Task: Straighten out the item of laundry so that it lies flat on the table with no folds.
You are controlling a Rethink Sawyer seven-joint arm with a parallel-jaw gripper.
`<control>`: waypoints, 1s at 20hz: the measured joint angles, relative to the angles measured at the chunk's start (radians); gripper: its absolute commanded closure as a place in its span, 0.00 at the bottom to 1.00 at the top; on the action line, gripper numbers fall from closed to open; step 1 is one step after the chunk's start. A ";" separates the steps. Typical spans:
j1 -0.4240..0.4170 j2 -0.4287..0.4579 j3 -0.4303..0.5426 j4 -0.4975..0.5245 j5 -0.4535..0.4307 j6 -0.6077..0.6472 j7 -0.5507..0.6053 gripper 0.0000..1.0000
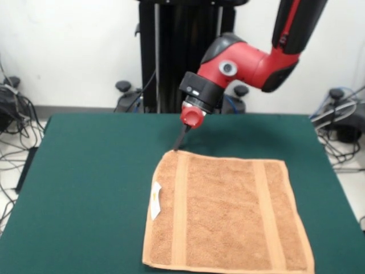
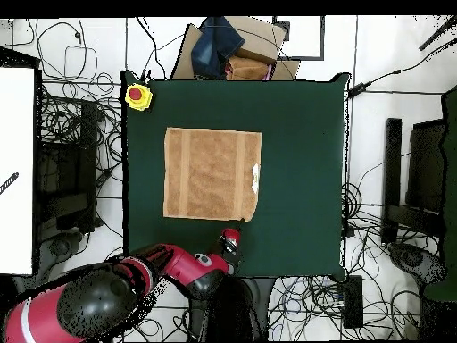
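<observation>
Lying spread out and nearly flat, the orange-tan towel [image 1: 225, 214] is resting on the dark green surface [image 1: 91, 171], its two woven bands [image 1: 179, 211] running straight and a white tag [image 1: 155, 201] showing on one edge. The end effector [image 1: 179, 142] is angling down from the red arm [image 1: 245, 63], its dark tip touching or just beside one towel corner. Whether it is open or gripping cannot be told. A yellow box with a red button [image 2: 137, 96] is sitting at one surface corner.
</observation>
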 measured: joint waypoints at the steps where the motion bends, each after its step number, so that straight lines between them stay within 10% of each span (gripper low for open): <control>1: 0.000 0.003 0.006 -0.007 0.001 0.001 0.000 0.00; 20: 0.001 -0.025 0.032 -0.018 0.031 0.026 0.000 0.00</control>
